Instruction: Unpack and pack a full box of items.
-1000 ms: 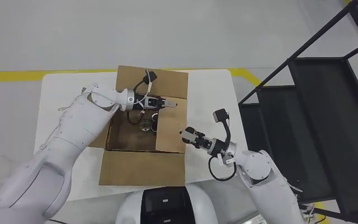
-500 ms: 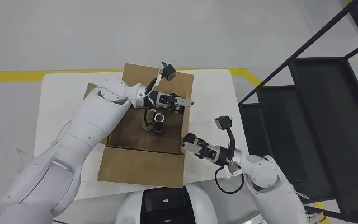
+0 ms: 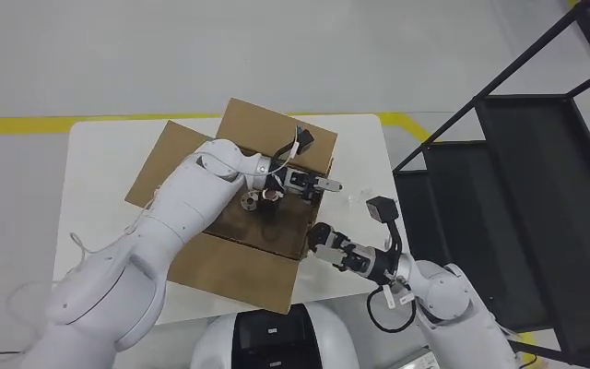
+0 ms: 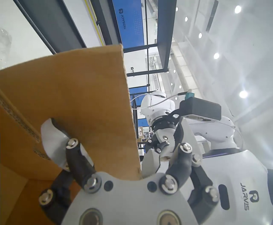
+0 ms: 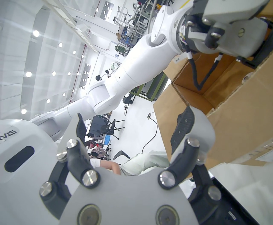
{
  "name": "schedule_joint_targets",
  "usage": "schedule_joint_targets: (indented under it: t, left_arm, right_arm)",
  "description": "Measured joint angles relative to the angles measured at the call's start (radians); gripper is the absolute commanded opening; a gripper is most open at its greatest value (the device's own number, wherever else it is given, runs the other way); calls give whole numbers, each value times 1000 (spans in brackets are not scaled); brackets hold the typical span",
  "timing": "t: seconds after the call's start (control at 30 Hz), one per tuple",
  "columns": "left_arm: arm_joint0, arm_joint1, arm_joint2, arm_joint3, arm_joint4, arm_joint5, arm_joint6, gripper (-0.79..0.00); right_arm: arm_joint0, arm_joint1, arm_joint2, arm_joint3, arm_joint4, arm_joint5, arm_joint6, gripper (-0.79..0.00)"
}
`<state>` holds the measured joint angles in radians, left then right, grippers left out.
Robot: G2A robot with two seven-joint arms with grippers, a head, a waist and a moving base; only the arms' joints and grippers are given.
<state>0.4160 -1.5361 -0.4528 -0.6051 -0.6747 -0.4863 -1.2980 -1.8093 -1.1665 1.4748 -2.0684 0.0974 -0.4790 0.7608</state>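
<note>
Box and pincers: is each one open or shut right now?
Box: open, flaps spread out, things inside.
Left pincer: open, astride the box's wall.
Right pincer: open, empty, beside the box.

Surroundings, top view:
- White table [image 3: 101, 175], rectangular with rounded corners, standing on a grey floor [image 3: 277, 46].
- Yellow line [image 3: 37, 124] on the floor, running along the table's far edge.
- Black metal shelf rack, with frame and shelves, just beside the table's right end.

Right wrist view, in the room behind:
- Black office chairs [image 5: 111, 125], on casters.
- Loose cable [image 5: 152, 130] trailing over the pale floor.
- Dark green-framed stand [image 5: 159, 85].
- Potted plant [image 5: 120, 50], far off.
- Round ceiling lights [image 5: 35, 33], in rows.

Left wrist view:
- Blue wall panel [image 4: 130, 21], mounted high.
- Dark steel beam [image 4: 165, 32].
- Round ceiling lights [image 4: 237, 9].
</note>
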Motion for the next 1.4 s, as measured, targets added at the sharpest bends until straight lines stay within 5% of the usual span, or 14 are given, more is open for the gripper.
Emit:
schedule_joint_targets:
  t: [0.2, 0.57, 0.9, 1.03, 1.17, 1.4]
  left_arm:
    - [-20, -28, -14, 59, -4, -26, -11, 0]
    - [-16, -71, -3, 28, 45, -35, -1, 0]
    - [-20, -92, -34, 121, 43, -44, 8, 0]
    - [-51, -61, -109, 112, -24, -54, 18, 0]
    - [-66, 2, -203, 51, -47, -62, 26, 0]
    - [19, 170, -421, -176, 52, -40, 4, 0]
  right_arm:
    - [-36, 6, 37, -34, 1, -17, -25, 0]
    - [-66, 16, 49, -73, -15, 22, -26, 0]
    - [-29, 15, 8, -15, -110, 277, -147, 0]
    - [10, 10, -13, 30, -160, 377, -235, 0]
    - [55, 5, -39, 62, -191, 479, -303, 0]
    - [101, -1, -76, 92, -229, 584, -360, 0]
